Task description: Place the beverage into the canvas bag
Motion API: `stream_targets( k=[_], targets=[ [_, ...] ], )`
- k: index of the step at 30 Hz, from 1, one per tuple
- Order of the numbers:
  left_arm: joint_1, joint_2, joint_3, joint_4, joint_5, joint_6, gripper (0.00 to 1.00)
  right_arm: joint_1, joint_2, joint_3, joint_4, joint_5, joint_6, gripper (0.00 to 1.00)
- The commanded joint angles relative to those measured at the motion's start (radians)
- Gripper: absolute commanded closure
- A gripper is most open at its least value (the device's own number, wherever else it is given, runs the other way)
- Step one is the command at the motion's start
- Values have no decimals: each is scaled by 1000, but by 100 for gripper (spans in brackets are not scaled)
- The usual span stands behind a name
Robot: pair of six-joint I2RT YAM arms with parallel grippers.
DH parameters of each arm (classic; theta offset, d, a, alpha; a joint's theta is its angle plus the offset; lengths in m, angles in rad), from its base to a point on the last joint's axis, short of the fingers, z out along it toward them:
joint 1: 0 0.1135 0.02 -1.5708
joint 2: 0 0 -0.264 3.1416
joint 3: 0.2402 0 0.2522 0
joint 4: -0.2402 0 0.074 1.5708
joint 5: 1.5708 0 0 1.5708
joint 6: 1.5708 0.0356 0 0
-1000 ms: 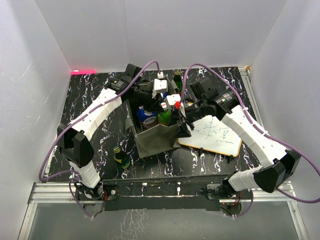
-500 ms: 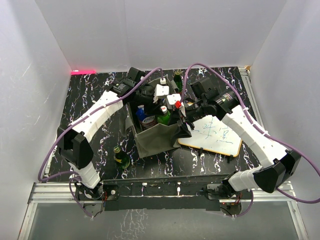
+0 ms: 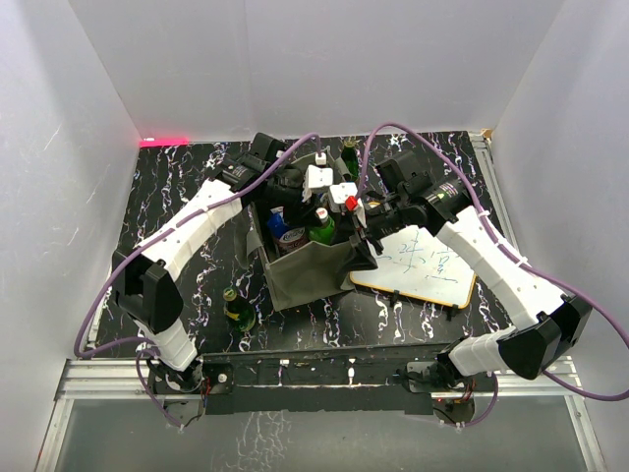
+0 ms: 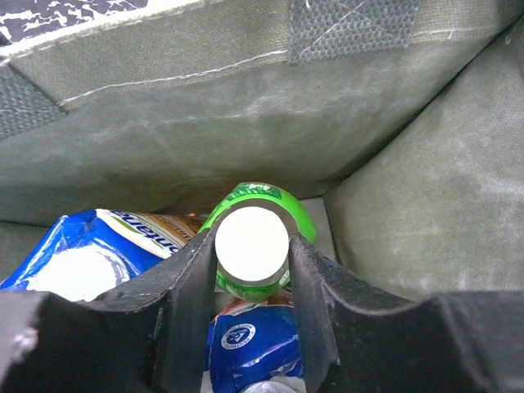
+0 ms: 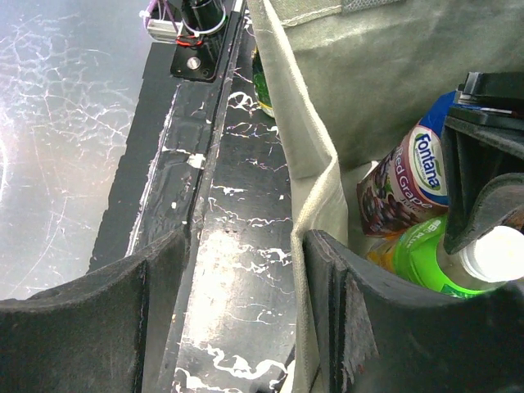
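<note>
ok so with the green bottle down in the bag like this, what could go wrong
1. The left tool grips the green bottle by its top over a crowded bag floor. A blue pouch and a Fontana carton sit right beside it, so on release it may land on them and tip.
2. The right tool has its fingers apart, with the canvas bag wall against only one, so the soft wall could slump inward.

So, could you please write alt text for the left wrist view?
The two dark fingers of the left gripper clasp the white-capped top of a green bottle, seen from above inside the olive-grey canvas bag. Blue drink packs lie beside and below the bottle.
</note>
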Motion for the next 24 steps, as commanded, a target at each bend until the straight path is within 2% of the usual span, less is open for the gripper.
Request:
stream_targets(
  k=[1, 6, 18, 24],
  targets=[
    [5, -63, 4, 10, 10, -8, 57, -6, -36, 3, 24, -23, 16, 37],
    [5, -66, 25, 6, 22, -34, 43, -6, -36, 3, 25, -25, 18, 37],
    [5, -79, 46, -28, 50, -42, 33, -10, -37, 2, 31, -29, 27, 37],
    [6, -88, 125, -93, 121, -43, 26, -32, -35, 45, 58, -47, 84, 33]
  ],
)
